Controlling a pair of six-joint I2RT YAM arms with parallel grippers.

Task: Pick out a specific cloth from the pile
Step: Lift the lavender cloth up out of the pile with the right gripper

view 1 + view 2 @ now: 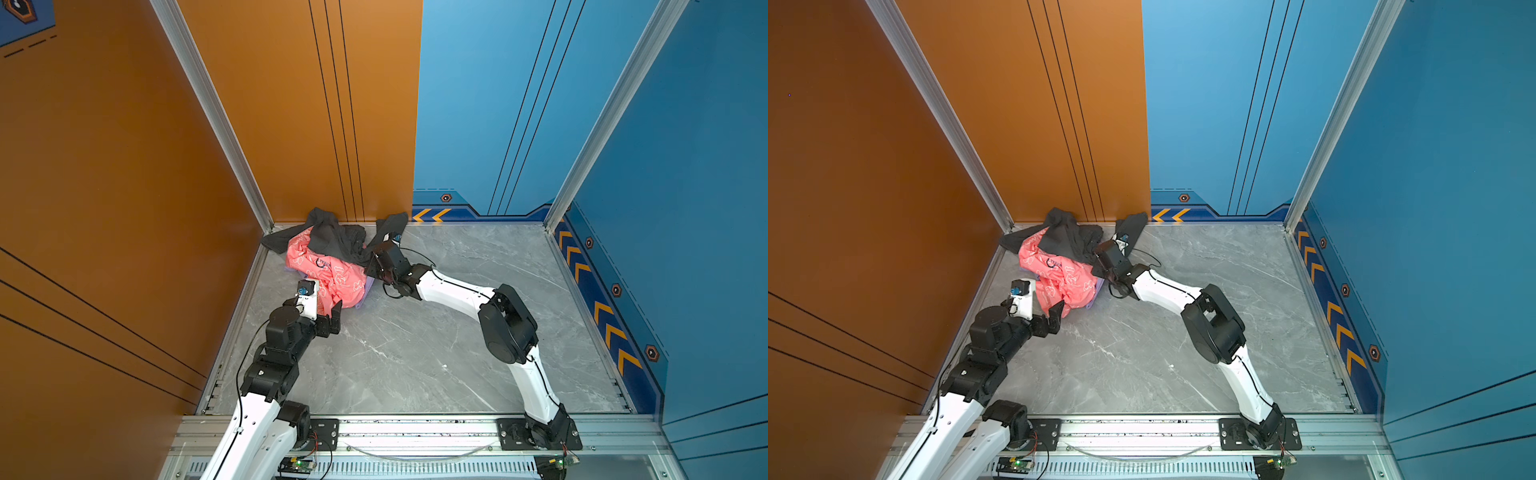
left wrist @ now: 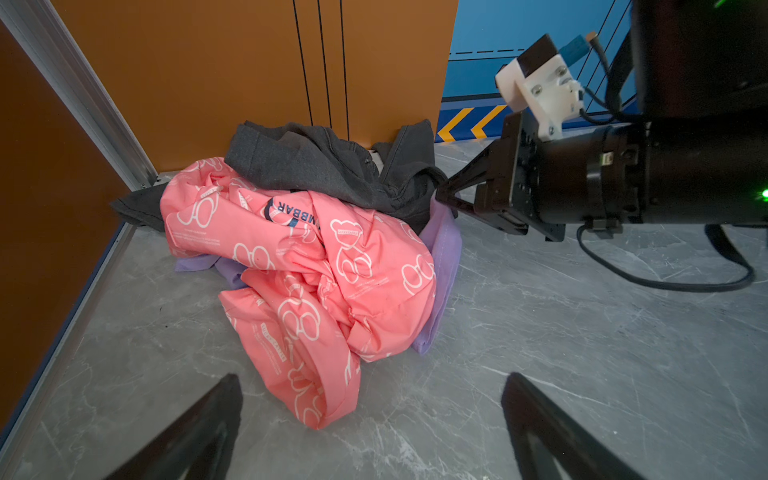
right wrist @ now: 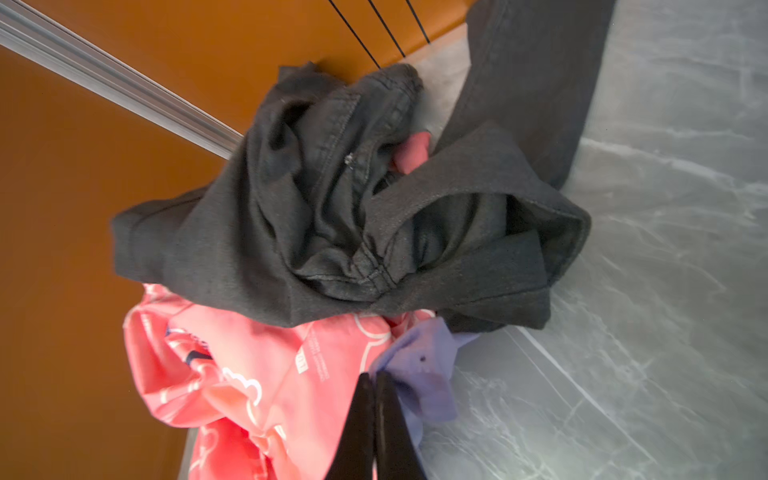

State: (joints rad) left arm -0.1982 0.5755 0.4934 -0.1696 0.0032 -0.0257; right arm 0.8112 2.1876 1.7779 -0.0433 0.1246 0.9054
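Right gripper (image 3: 375,380) is pressed together on a fold of the plain lavender thin cloth (image 3: 424,374), which lies under the coral-pink printed garment (image 2: 332,270) and dark grey garment (image 2: 316,166) of the pile (image 1: 332,266), at the far left corner of the grey marble bench (image 1: 415,353). Left gripper (image 2: 372,376) is spread, just beside the pile.

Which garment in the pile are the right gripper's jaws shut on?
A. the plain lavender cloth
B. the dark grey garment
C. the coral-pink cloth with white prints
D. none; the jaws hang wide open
A: in the right wrist view the right gripper has its jaws shut on a bunched edge of the lavender cloth, which pokes out from under the other garments.
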